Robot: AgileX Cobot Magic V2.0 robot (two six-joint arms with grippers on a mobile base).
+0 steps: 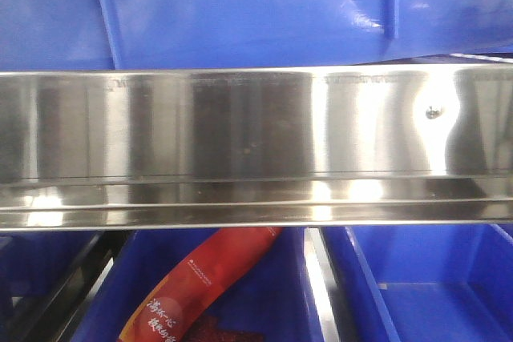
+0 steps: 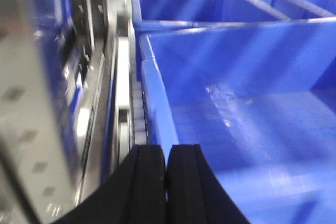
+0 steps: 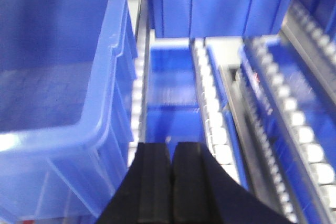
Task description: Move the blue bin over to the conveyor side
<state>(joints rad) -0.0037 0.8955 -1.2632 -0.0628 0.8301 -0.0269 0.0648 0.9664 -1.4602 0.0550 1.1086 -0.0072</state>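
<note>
The blue bin (image 2: pixel 252 129) fills the right of the left wrist view, empty, its left rim running toward my left gripper (image 2: pixel 167 149). That gripper is shut, its black fingers pressed together just behind the rim, with nothing seen between them. In the right wrist view the blue bin (image 3: pixel 52 77) is at the left. My right gripper (image 3: pixel 171 148) is shut too, just right of the bin's side wall and above a lower shelf. A glossy wall of the blue bin (image 1: pixel 240 6) spans the top of the front view. The conveyor is out of view.
A shiny steel rail (image 1: pixel 256 142) crosses the front view. Below it stand blue bins, one holding a red snack packet (image 1: pixel 200 286). White roller tracks (image 3: pixel 215 114) run beside lower bins. More blue bins (image 2: pixel 184 3) stand behind, and a metal rack (image 2: pixel 79 103) is on the left.
</note>
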